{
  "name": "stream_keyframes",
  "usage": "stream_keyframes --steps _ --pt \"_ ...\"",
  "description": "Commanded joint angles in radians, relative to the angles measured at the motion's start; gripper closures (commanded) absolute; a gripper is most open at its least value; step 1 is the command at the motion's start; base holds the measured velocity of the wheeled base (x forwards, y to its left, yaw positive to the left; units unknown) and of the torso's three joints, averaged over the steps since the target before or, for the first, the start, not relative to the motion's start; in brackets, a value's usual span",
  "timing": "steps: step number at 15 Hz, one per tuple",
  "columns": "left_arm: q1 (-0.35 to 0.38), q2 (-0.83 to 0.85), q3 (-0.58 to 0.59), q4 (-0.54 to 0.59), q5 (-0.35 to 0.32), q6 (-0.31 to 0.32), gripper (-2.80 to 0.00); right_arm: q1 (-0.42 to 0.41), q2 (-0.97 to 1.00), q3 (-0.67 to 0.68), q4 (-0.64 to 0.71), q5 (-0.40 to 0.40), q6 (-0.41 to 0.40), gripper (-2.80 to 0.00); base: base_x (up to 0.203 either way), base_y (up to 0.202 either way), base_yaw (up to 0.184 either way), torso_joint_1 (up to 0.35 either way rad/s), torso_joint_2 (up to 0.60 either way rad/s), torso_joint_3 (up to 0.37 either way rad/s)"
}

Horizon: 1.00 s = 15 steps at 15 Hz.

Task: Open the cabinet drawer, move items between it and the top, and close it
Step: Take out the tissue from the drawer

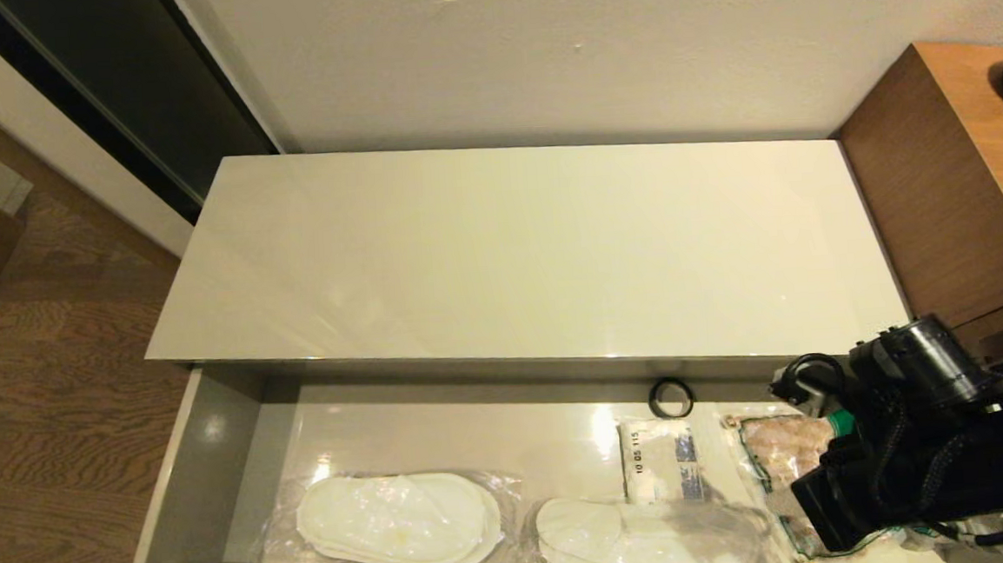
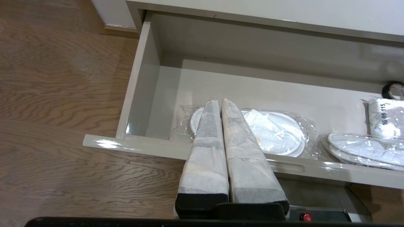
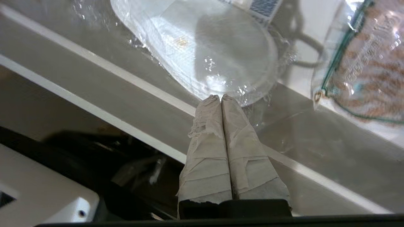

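The cabinet drawer (image 1: 208,473) stands pulled out below the bare top (image 1: 517,254). Inside lie two clear-wrapped pairs of white slippers, one on the left (image 1: 399,523) and one in the middle (image 1: 639,538), with the tissue pack (image 1: 659,472) white side up behind the second. My right gripper (image 3: 220,97) is shut, its tips just over the drawer's front wall (image 3: 104,85) at the near end of the middle slipper pair (image 3: 205,50); nothing shows between the fingers. My left gripper (image 2: 219,100) is shut and hangs above the front edge (image 2: 142,145), before the left slipper pair (image 2: 274,130).
A green-labelled bag of brown snacks (image 1: 782,451) lies at the drawer's right end, partly under my right arm (image 1: 912,448). A small black ring (image 1: 671,398) rests against the back wall. A taller brown wooden unit (image 1: 957,184) stands to the right; wood floor lies to the left.
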Motion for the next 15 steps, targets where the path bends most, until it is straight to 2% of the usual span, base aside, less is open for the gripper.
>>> stream_keyframes --steps 1,3,5,10,12,15 --pt "0.000 0.000 0.000 -0.001 0.000 0.000 0.00 0.013 0.068 -0.009 -0.004 0.001 -0.033 0.00 0.000 0.000 0.000 0.000 0.00 0.000" --pt "0.000 0.000 0.000 -0.001 0.000 0.000 0.00 0.025 0.095 -0.010 -0.014 -0.013 -0.048 0.00 0.000 0.000 0.000 0.000 0.00 0.000" --pt "0.000 0.002 0.000 -0.001 0.000 0.000 0.00 0.037 0.125 0.006 -0.070 -0.074 -0.037 0.00 0.000 0.000 0.000 0.000 0.00 0.000" --pt "0.000 0.000 0.000 -0.001 0.000 0.000 0.00 0.071 0.160 0.014 -0.174 -0.112 -0.002 0.00 0.000 0.000 0.000 0.000 0.00 0.000" --pt "0.000 0.000 0.000 -0.001 0.000 0.000 0.00 0.107 0.196 0.014 -0.267 -0.167 0.069 0.00 0.000 0.000 0.000 0.000 0.00 0.000" --pt "0.000 0.000 0.000 -0.001 0.000 0.000 0.00 0.145 0.228 0.023 -0.372 -0.193 0.149 0.00 0.000 0.000 0.000 0.000 0.00 0.000"
